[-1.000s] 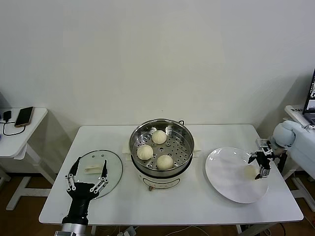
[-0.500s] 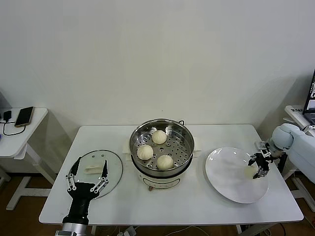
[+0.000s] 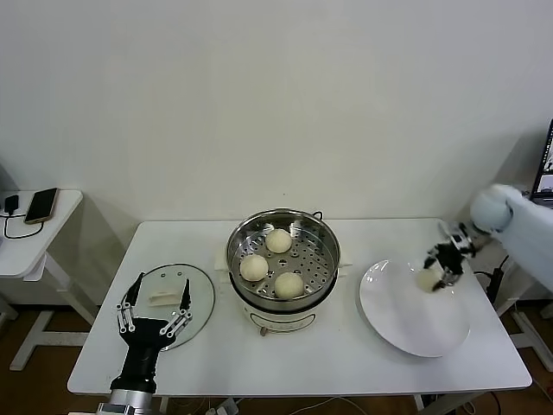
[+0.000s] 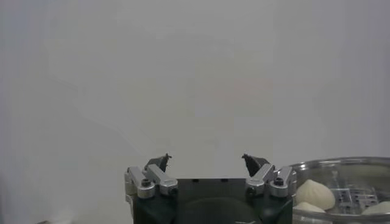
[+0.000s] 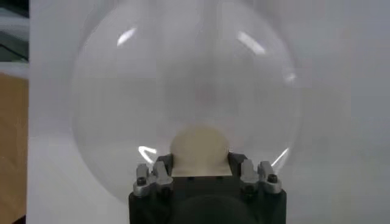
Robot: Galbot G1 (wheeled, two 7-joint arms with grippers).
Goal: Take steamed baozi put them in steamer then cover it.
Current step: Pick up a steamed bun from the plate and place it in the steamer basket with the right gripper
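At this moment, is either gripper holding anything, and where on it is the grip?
The right gripper holds a steamed baozi by its sides, fingers on either flank, above the white plate. The left gripper is open and empty.

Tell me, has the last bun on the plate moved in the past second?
Yes. The bun, held in the right gripper, has shifted from near the white plate's right edge toward the steamer and appears lifted off it.

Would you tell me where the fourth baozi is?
In the head view, the fourth baozi sits in the right gripper, over the white plate, right of the steamer.
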